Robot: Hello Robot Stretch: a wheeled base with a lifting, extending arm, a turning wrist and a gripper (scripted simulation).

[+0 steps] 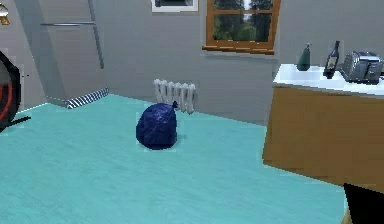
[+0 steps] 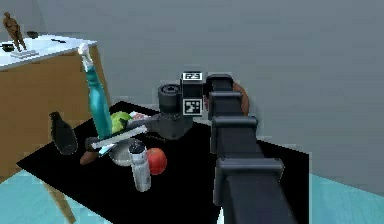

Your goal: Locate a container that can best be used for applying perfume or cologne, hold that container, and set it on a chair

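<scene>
A tall teal bottle with a pale nozzle top (image 2: pixel 97 95) stands on a black tabletop (image 2: pixel 60 168) in the arm side view. My gripper (image 2: pixel 135 131) reaches left from the two white marked squares (image 2: pixel 192 90), just right of the teal bottle's foot. A green round thing (image 2: pixel 121 121) lies right behind the fingers, so I cannot tell whether the gripper holds anything. The dark arm bar (image 2: pixel 243 165) rises from the bottom edge.
On the same table are a dark vase (image 2: pixel 63 133), a small pale bottle (image 2: pixel 141 166) and a red ball (image 2: pixel 157 160). A wooden counter (image 2: pixel 40 85) carries a small statue (image 2: pixel 15 33). In the forward view a blue rounded lump (image 1: pixel 157 126) sits on the teal floor before a radiator (image 1: pixel 175 94); a counter (image 1: pixel 325 125) holds bottles.
</scene>
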